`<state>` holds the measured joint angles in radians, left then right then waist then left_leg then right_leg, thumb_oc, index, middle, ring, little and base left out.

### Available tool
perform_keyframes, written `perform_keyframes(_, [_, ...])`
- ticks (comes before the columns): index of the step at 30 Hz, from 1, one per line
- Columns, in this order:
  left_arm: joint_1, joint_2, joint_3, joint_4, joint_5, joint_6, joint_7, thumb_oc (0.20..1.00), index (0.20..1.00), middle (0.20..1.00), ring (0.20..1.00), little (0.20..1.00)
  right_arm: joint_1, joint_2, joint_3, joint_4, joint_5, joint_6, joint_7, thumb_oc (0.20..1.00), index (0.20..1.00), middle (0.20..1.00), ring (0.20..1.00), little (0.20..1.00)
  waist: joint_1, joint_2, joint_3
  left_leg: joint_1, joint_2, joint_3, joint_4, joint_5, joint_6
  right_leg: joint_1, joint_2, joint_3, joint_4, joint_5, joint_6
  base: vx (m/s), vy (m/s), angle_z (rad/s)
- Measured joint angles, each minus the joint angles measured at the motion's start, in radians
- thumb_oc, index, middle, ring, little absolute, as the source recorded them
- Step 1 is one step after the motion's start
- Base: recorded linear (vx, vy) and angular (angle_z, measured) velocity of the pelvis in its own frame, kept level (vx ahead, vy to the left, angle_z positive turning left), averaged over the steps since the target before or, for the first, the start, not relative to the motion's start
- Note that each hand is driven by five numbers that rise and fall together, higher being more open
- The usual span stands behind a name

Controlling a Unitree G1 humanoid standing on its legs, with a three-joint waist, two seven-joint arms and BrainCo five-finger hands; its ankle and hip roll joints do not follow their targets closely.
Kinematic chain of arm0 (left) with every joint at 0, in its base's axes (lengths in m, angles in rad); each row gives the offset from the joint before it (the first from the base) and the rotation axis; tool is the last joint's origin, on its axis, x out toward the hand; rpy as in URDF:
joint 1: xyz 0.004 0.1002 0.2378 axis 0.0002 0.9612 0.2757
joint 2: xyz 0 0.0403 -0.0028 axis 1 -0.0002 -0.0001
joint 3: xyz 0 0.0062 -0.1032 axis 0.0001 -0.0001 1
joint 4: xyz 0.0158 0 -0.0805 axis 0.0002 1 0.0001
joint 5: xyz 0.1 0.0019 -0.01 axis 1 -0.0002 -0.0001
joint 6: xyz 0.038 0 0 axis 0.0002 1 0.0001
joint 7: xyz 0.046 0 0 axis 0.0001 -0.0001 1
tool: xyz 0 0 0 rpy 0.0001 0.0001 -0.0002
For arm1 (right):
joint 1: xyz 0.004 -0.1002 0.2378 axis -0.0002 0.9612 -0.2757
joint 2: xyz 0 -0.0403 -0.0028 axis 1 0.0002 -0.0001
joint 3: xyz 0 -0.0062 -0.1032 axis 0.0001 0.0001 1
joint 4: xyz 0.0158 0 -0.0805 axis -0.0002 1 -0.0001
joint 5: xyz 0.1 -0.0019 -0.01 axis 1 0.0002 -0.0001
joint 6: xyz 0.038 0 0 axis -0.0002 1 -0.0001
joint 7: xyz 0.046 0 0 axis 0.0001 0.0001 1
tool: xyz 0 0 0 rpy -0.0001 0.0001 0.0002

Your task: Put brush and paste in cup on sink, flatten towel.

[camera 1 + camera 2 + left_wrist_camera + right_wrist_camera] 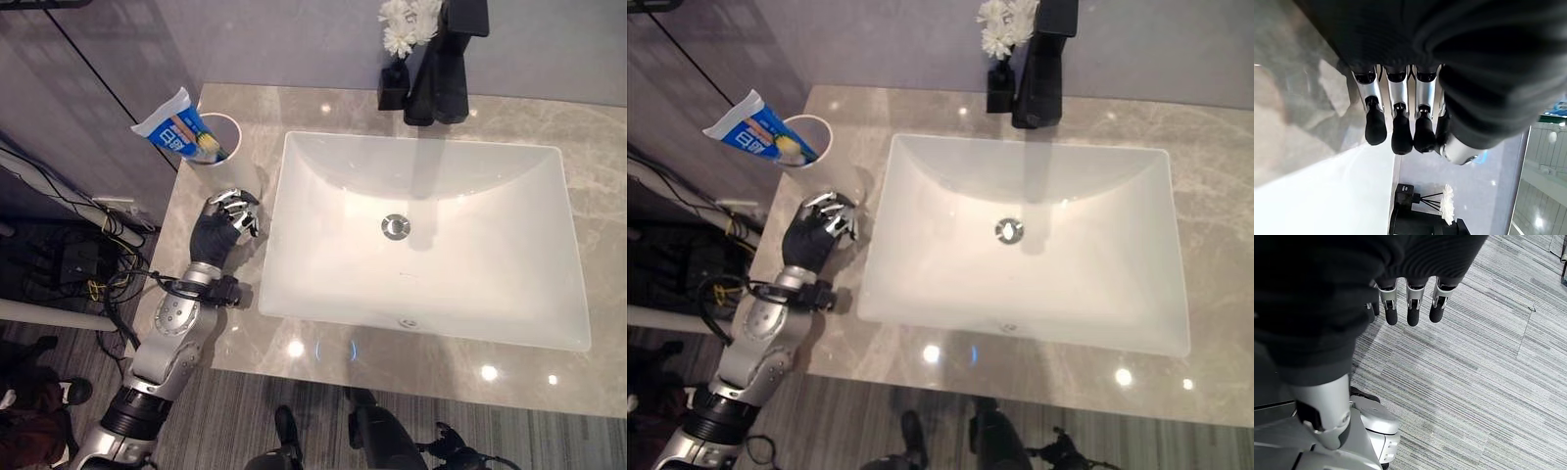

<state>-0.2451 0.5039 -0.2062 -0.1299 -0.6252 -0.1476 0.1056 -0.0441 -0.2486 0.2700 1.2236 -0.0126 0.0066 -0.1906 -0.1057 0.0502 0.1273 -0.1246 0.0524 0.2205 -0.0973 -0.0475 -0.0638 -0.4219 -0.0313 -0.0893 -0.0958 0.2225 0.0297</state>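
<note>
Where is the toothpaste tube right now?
In the left eye view the toothpaste tube stands tilted in the white cup at the counter's back left corner, left of the sink and just beyond the left hand.

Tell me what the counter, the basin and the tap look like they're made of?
The counter looks like polished beige stone, perhaps marble: pale veins and sharp glints of the lights. The basin seems glazed white ceramic, smooth with a soft sheen, though it could be resin. The tap looks like matte black metal, showing no shine.
</note>
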Motion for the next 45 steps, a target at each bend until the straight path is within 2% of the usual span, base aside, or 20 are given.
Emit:
perform_keyframes(14, [-0.005, 0.005, 0.04, 0.031, 0.0, -0.002, -0.001, 0.2, 0.2, 0.2, 0.2, 0.2, 0.0, 0.0, 0.0, -0.001, 0.0, 0.001, 0.002, 1.0, 1.0, 1.0, 1.0, 1.0, -0.003, 0.001, -0.001, 0.001, 0.003, -0.009, 0.001, 0.0, 0.0, 0.003, 0.002, -0.004, 0.001, -0.001, -0.002, 0.0, 0.0, 0.0])
perform_keyframes(19, [0.013, 0.042, 0.061, 0.032, 0.0, 0.0, -0.002, 0.2, 0.2, 0.2, 0.2, 0.2, 0.0, 0.0, 0.001, -0.001, 0.0, 0.002, 0.004, 1.0, 1.0, 1.0, 1.0, 1.0, -0.005, 0.001, -0.001, 0.002, 0.004, -0.009, 0.004, 0.0, -0.001, 0.003, 0.003, -0.004, 0.005, -0.001, -0.002, 0.0, 0.0, 0.0])
perform_keyframes(26, [0.019, 0.043, 0.083, 0.037, 0.0, 0.005, 0.0, 0.2, 0.2, 0.2, 0.2, 0.2, 0.0, -0.002, 0.024, -0.001, -0.001, 0.002, 0.019, 1.0, 1.0, 1.0, 1.0, 1.0, -0.004, 0.002, -0.001, 0.002, 0.004, -0.01, 0.004, 0.0, -0.001, 0.004, 0.003, -0.005, 0.006, -0.001, -0.002, 0.0, 0.0, 0.0])
perform_keyframes(40, [-0.118, 0.041, 0.071, 0.209, -0.003, -0.025, 0.04, 0.2, 0.2, 0.2, 0.2, 0.2, 0.002, -0.009, 0.04, -0.001, -0.001, 0.011, 0.019, 1.0, 1.0, 1.0, 1.0, 1.0, -0.018, 0.006, -0.005, -0.001, 0.007, -0.014, 0.004, 0.003, -0.005, 0.002, 0.005, -0.007, 0.005, -0.002, -0.004, 0.0, 0.0, 0.0])
perform_keyframes(42, [-0.211, 0.042, 0.067, 0.309, -0.004, -0.024, 0.055, 0.2, 0.2, 0.2, 0.2, 0.2, 0.001, -0.01, 0.044, -0.002, -0.001, 0.01, 0.019, 1.0, 1.0, 1.0, 1.0, 1.0, -0.02, 0.004, -0.006, -0.003, 0.007, -0.014, 0.004, 0.003, -0.005, 0.001, 0.005, -0.008, 0.006, -0.003, -0.005, 0.0, 0.0, 0.0])
perform_keyframes(45, [-0.236, 0.042, 0.06, 0.319, -0.003, -0.026, 0.071, 0.2, 0.2, 0.2, 0.2, 0.2, 0.002, -0.01, 0.044, 0.001, -0.001, 0.011, 0.019, 1.0, 1.0, 1.0, 1.0, 1.0, -0.023, 0.004, -0.006, -0.012, 0.007, -0.016, 0.004, 0.003, -0.005, -0.006, 0.005, -0.009, 0.007, -0.003, -0.005, 0.0, 0.0, 0.0])
